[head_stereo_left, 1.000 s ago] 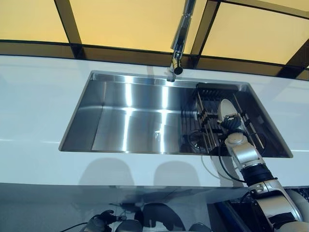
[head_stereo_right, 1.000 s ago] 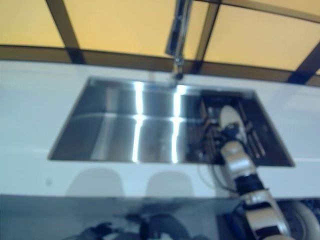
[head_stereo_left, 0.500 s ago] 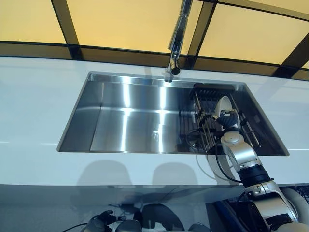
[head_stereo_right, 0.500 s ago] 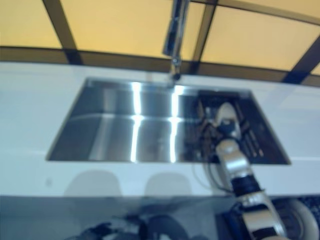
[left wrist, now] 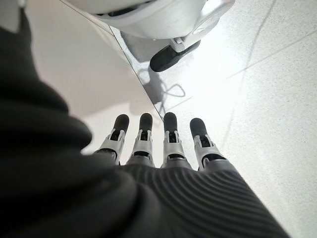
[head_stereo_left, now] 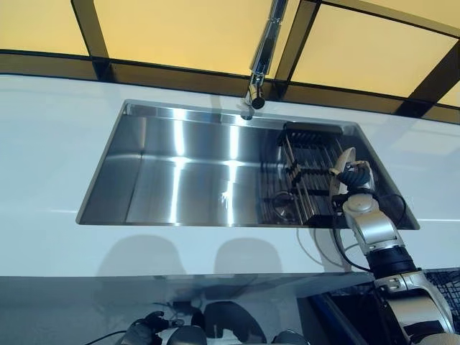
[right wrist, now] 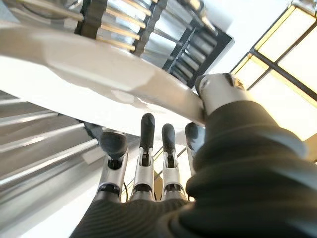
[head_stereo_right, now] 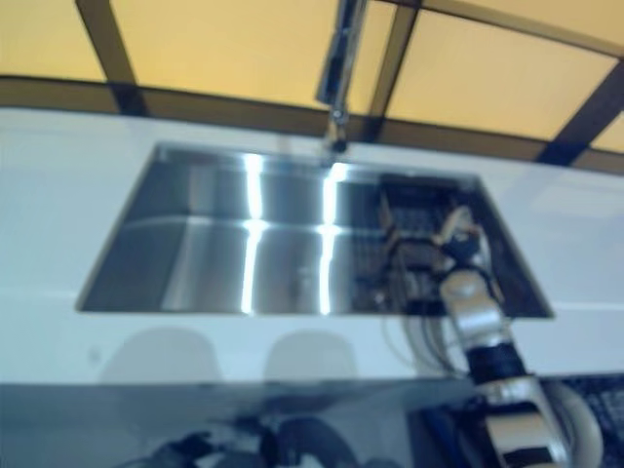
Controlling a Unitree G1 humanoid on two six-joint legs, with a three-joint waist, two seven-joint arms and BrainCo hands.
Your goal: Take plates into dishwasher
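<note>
Pinching a white plate point(head_stereo_left: 347, 161) between thumb and fingers, our right hand point(head_stereo_left: 354, 175) holds it over the dish rack point(head_stereo_left: 305, 172) at the sink's point(head_stereo_left: 180, 180) right end. Held by its rim alone, it could slip or knock the rack's bars. Our left hand point(left wrist: 163, 144) hangs low, fingers straight.

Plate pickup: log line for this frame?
right hand: shut on plate, lifted above rack in sink | left hand: open, idle, low | dishwasher: not seen
</note>
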